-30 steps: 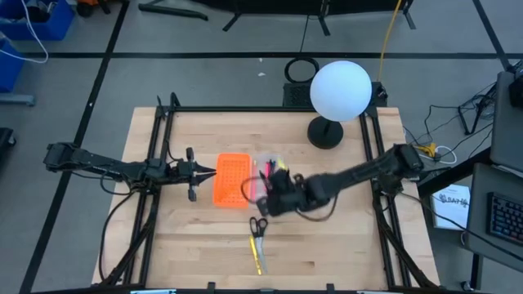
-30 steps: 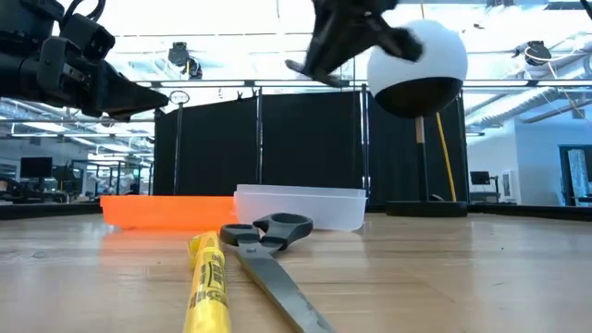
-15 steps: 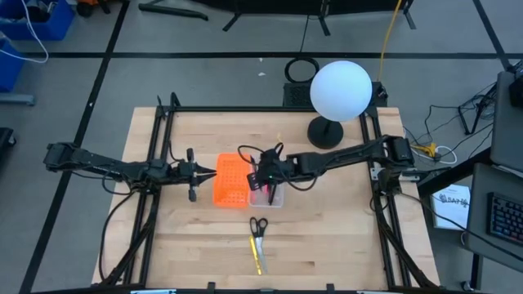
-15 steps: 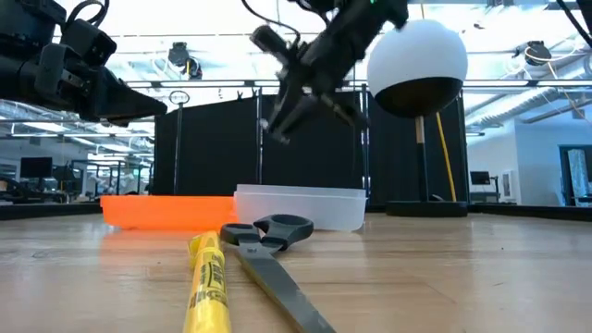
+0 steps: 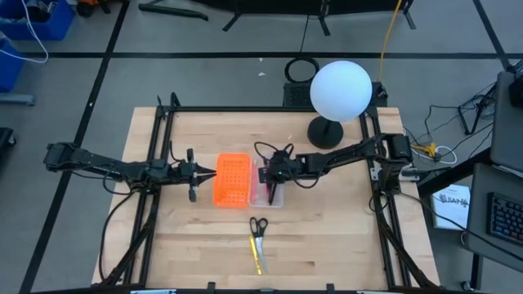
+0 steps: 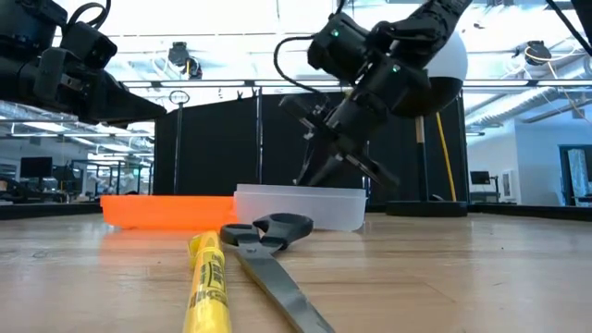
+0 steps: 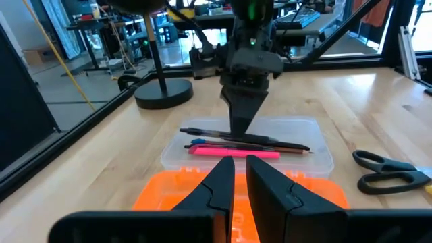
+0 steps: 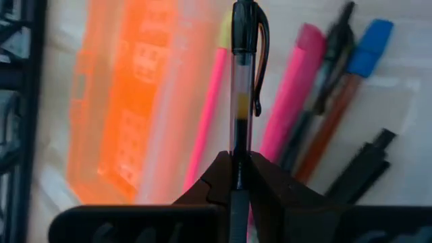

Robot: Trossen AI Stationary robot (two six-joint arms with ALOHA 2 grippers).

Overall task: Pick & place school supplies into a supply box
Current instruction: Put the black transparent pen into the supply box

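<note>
The supply box, a clear tray [image 5: 275,196], sits at mid table with pink [image 7: 233,153], blue [image 7: 196,142] and dark pens lying in it. My right gripper [image 5: 272,173] hangs low over it, slanting down, shut on a clear-barrelled pen with a black cap [image 8: 241,81]. On the wood nearer the front edge lie the scissors [image 5: 258,226] and a yellow marker [image 5: 257,255]. My left gripper [image 5: 208,171] hovers slightly open to the left of the orange perforated piece [image 5: 231,178], holding nothing. My right gripper pinches the pen's clear barrel [image 8: 240,145] between its two fingers [image 8: 216,177], coming from above and slanting down. The fingers lie across the pen, which stays about level over the pens in the tray [image 7: 317,162]. Whether it touches them cannot be told.
The orange piece [image 6: 166,211] lies against the tray's left side. A lamp with a white globe [image 5: 341,90] stands on its round base [image 5: 325,132] at the far right of the table. Bare wood lies to the tray's right and along the near edge.
My right gripper, with the pen still in its fingers, has come down from high above the table and moved toward the far edge, from the tray's near end to over its middle. It has turned but still points down at a slant. Nothing else has moved.
</note>
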